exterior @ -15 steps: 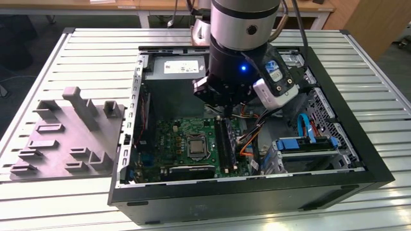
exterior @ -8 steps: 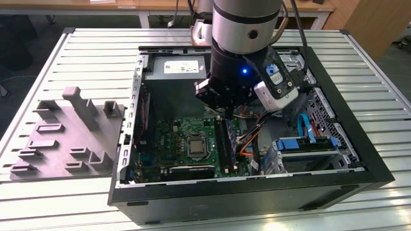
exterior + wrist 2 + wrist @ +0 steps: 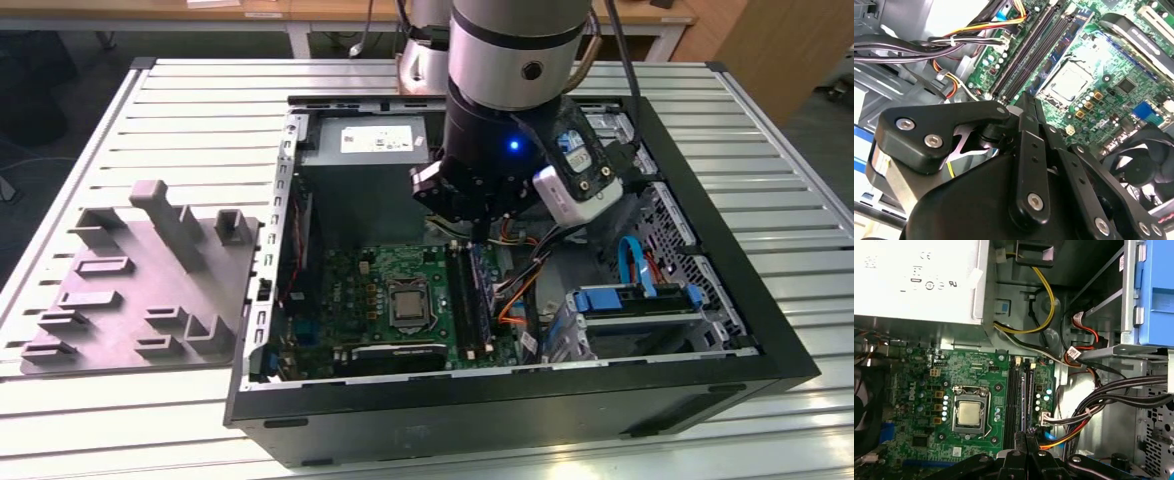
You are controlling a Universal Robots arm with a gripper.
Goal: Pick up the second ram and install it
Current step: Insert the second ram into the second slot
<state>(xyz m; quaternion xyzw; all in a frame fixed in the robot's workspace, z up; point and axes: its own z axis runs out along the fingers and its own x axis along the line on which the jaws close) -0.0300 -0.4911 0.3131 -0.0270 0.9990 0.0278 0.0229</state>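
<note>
Open top of the black sheet-metal computer case (image 3: pixel 534 405): my one way in. My gripper (image 3: pixel 470 235) hangs in it above the long black plastic slot strips (image 3: pixel 1014 400). Toward the exterior view's right of the strips: bundle of black, orange and red wires (image 3: pixel 1094 402), close beside them, leaving me little room. Beyond the wires: blue plastic drive carrier (image 3: pixel 638 300). Off one end of the strips: grey metal power-supply box (image 3: pixel 363 140), with a yellow wire (image 3: pixel 1046 305) looped near it. Other side: square silver processor (image 3: pixel 969 413), lying low on the green circuit board (image 3: pixel 354 285), open room above. Beyond the processor: black round fan (image 3: pixel 1146 162).
</note>
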